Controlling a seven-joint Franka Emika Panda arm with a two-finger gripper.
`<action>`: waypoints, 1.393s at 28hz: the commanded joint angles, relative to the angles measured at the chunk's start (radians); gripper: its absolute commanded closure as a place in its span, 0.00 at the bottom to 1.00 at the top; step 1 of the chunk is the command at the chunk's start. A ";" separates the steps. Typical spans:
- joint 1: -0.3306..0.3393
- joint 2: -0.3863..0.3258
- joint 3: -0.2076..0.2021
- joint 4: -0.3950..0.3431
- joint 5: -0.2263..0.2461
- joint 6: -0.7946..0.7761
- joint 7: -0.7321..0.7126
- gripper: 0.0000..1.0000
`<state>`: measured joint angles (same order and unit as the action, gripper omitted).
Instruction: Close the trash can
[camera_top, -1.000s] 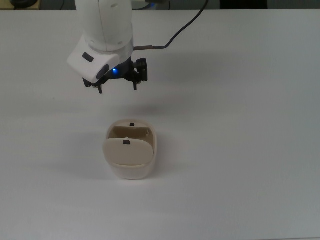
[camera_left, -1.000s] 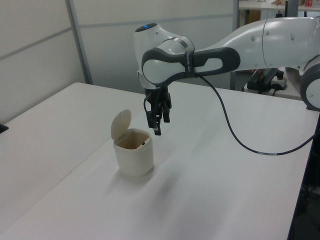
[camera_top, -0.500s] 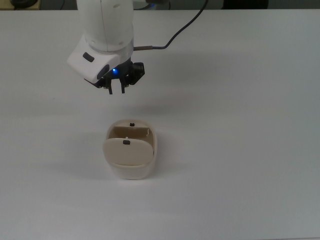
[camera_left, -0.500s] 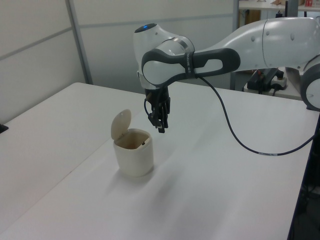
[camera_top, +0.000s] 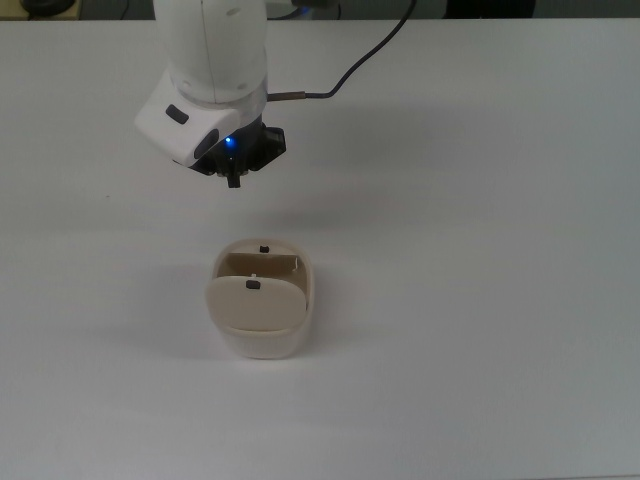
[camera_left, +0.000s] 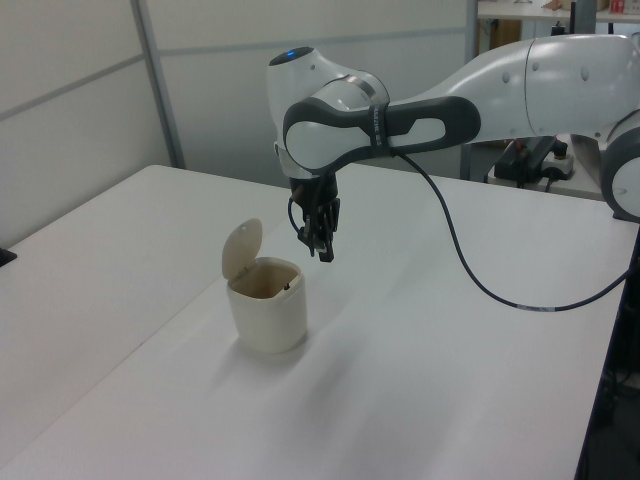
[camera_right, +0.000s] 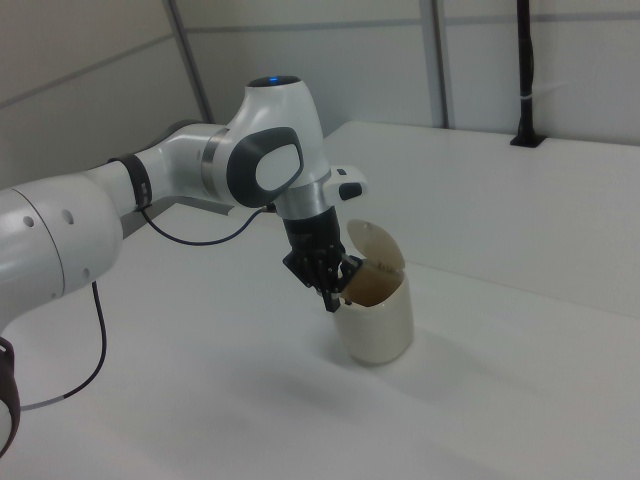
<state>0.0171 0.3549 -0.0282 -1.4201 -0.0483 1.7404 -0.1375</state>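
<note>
The trash can (camera_left: 267, 317) stands near the middle of the white table (camera_left: 470, 380), and its lid (camera_left: 241, 249) is raised upright — so closing is not yet done. The gripper (camera_left: 322, 247) hangs just above and beside the open rim, fingers pressed together, holding nothing. The can is smooth cream plastic, rounded, with a flat lid and a small black tab (camera_top: 252, 284).

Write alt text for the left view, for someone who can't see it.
A white robot arm holds its shut gripper in the air just above a small cream trash can on a white table. The can's round lid stands up open on the left view's left side.
</note>
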 joint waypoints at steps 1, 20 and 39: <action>0.000 -0.007 -0.004 0.000 0.030 0.071 0.009 1.00; 0.011 0.022 0.002 0.001 0.071 0.654 0.205 1.00; 0.009 0.107 0.019 0.000 0.061 0.808 0.205 1.00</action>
<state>0.0195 0.4695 -0.0033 -1.4187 0.0061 2.5355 0.0584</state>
